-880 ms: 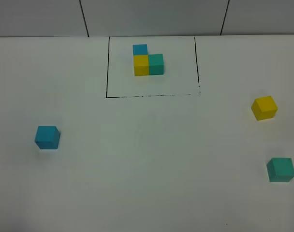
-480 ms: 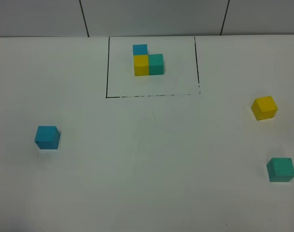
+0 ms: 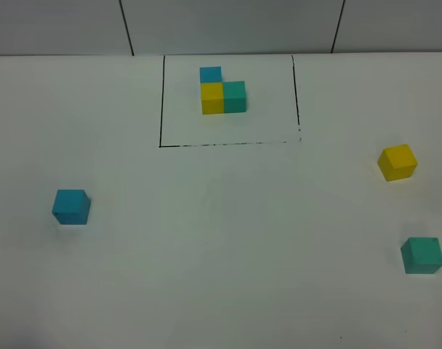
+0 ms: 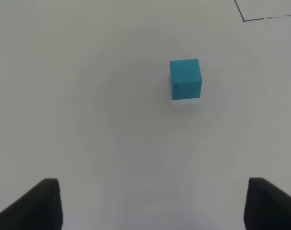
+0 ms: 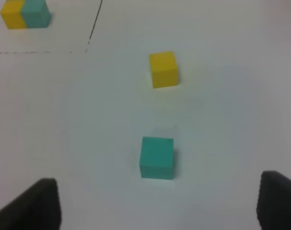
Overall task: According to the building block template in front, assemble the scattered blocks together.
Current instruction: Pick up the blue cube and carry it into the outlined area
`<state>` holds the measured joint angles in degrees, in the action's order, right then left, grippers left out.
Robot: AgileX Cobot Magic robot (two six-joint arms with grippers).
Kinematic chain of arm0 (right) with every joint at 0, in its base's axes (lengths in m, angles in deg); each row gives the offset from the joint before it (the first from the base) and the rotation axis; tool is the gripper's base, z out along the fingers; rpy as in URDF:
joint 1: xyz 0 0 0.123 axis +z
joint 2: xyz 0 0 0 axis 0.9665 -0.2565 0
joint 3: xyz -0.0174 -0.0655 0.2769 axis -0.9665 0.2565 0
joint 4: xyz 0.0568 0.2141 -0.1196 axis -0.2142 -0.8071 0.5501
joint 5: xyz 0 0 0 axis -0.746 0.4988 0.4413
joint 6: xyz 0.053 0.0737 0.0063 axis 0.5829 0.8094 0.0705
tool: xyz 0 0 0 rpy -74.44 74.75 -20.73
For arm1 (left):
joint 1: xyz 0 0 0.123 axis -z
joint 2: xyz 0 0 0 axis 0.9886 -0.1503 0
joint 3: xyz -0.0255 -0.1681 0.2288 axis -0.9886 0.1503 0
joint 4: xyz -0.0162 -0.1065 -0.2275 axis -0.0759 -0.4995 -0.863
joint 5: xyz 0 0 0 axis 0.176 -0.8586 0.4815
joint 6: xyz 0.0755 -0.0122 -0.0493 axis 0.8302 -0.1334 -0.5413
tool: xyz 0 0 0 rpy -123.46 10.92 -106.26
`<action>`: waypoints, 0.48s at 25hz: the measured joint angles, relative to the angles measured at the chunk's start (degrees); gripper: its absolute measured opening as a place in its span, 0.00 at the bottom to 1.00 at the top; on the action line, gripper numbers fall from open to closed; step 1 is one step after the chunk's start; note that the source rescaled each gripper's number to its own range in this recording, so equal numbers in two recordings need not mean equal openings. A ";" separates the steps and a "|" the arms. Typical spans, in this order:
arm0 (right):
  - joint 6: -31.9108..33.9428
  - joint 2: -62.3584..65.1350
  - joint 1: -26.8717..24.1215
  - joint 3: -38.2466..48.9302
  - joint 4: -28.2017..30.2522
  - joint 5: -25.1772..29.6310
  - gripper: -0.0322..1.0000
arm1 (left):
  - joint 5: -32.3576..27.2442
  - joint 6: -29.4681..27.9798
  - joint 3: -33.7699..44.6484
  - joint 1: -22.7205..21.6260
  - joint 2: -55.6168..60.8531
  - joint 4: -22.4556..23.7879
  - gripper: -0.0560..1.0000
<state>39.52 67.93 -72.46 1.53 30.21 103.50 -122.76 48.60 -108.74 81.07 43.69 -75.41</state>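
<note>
Exterior high view shows nothing assembled yet. The building block template (image 3: 222, 93) sits framed at upper centre, while the blue cube (image 3: 70, 206) at middle left, the yellow cube (image 3: 397, 161) at middle right and the teal-green cube (image 3: 422, 255) at lower right lie well apart. All the gathering and joining is left to do. The left gripper (image 4: 152, 206) stands wide open and empty, with the blue cube well ahead of its jaws. The right gripper (image 5: 160, 206) is likewise spread and holds nothing. The teal-green cube is nearest ahead of it, with the yellow cube beyond.

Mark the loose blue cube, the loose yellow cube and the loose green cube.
Loose blue cube (image 4: 185, 79): left wrist view, its centre.
Loose yellow cube (image 3: 397, 162): exterior high view, its centre.
Loose green cube (image 5: 157, 157): right wrist view, its centre.
</note>
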 joint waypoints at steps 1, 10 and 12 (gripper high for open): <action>0.00 0.00 0.00 0.00 0.00 0.00 0.68 | 0.00 0.00 0.00 0.00 0.00 0.00 0.92; 0.00 0.00 0.00 0.00 0.00 0.00 0.68 | 0.00 -0.23 0.00 0.00 0.00 0.07 0.90; 0.00 0.00 0.00 0.00 0.00 0.00 0.68 | 0.14 -0.23 0.00 0.00 -0.51 0.85 0.90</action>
<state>39.52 67.93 -72.46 1.53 30.21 103.50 -122.62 48.37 -108.74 81.07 43.19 -74.56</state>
